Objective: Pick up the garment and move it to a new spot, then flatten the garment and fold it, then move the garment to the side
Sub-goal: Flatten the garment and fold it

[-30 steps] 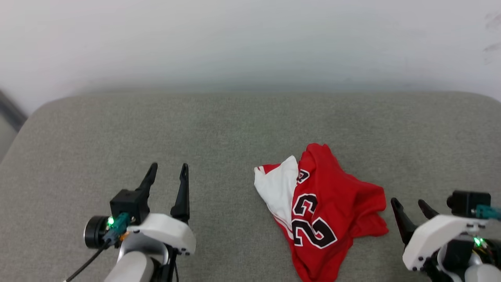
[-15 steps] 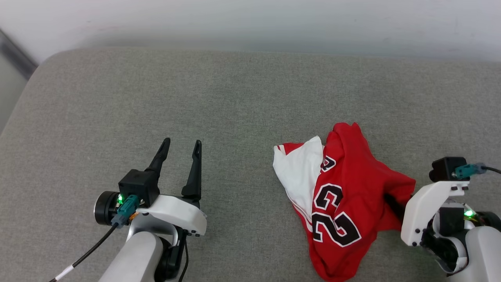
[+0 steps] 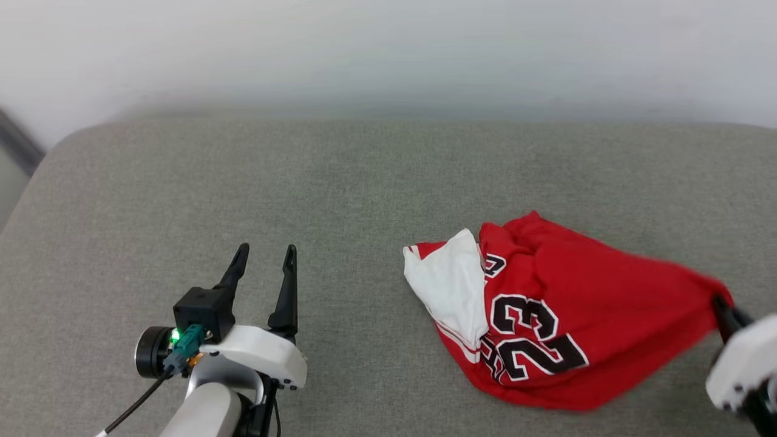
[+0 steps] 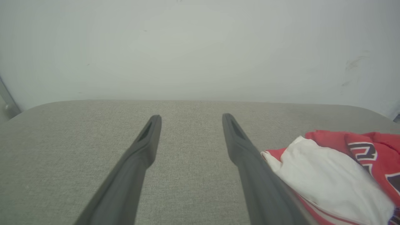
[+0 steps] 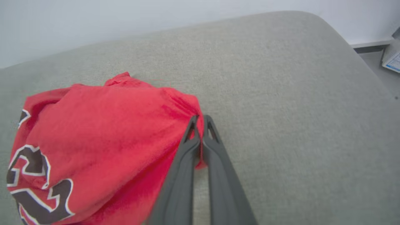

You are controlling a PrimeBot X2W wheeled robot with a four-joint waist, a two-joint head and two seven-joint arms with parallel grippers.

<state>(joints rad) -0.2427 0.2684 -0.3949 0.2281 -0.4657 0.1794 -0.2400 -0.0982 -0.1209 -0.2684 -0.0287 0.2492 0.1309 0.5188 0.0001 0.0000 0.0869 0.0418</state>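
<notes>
Right gripper (image 5: 200,121): the two long dark fingers are closed together on a pinch of red cloth at the right-hand edge of the garment (image 3: 607,285), a red jersey T-shirt with a white short sleeve and black, white-outlined numerals. From the pinch the cloth runs in a drawn, fairly taut sheet back to the main heap. That edge is blurred in the head view.

The bulk of the garment lies crumpled on the grey woven upholstered cushion (image 3: 364,182), right of centre. The white sleeve is folded over the heap's left side and the numerals face up. Collar and hem cannot be made out.

Left gripper (image 3: 262,252): fingers spread wide, holding nothing, over bare cushion to the left of the garment and apart from it.

Assessment: the first step, the pick-up, is in hand; the grasp is made but most of the cloth is not yet off the cushion. The next move calls for the right gripper to open and let the cloth down on the right, spreading the garment where it lies. A single-edge pinch on thin jersey may slip under drag.
</notes>
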